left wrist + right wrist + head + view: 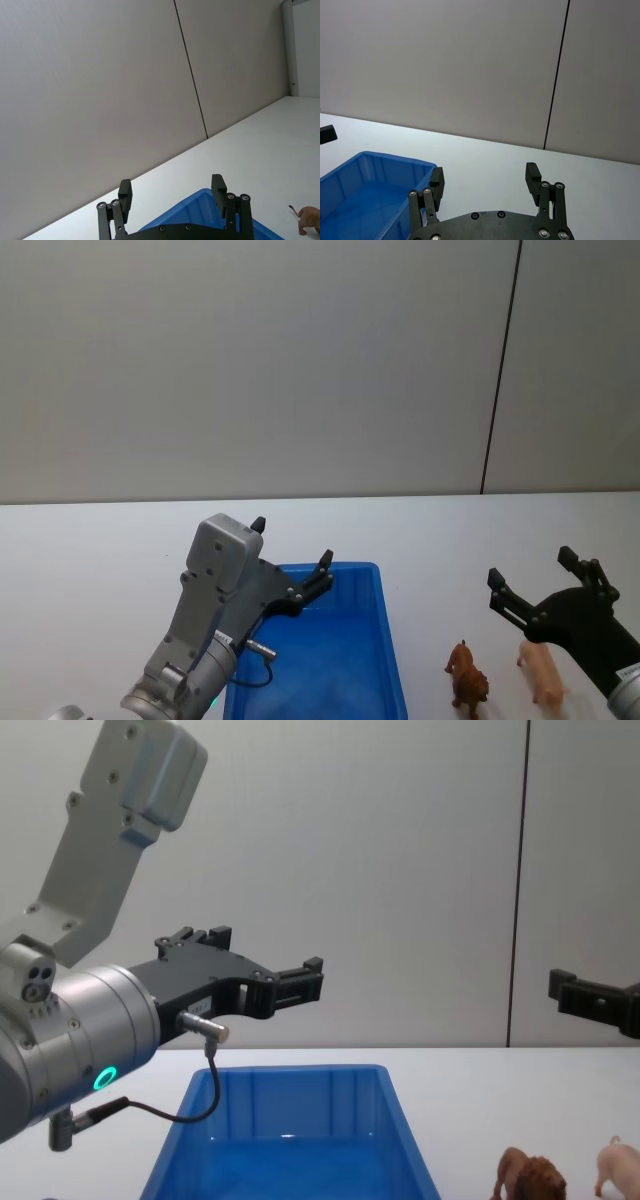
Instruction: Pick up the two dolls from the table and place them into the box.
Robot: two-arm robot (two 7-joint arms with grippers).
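Observation:
The brown lion doll (467, 677) and the pale pink pig doll (541, 668) stand side by side on the white table (100, 560), right of the blue box (330, 640). The box looks empty. My left gripper (292, 543) hovers open over the box's far left corner, holding nothing. My right gripper (531, 567) is open too, raised above and just beyond the two dolls. The chest view has the lion (528, 1178) and pig (620, 1165) low at the right, the box (290, 1140) below the left gripper (265, 955).
A plain grey wall (300, 360) with a dark vertical seam rises behind the table. Bare white tabletop stretches to the left of the box and beyond it.

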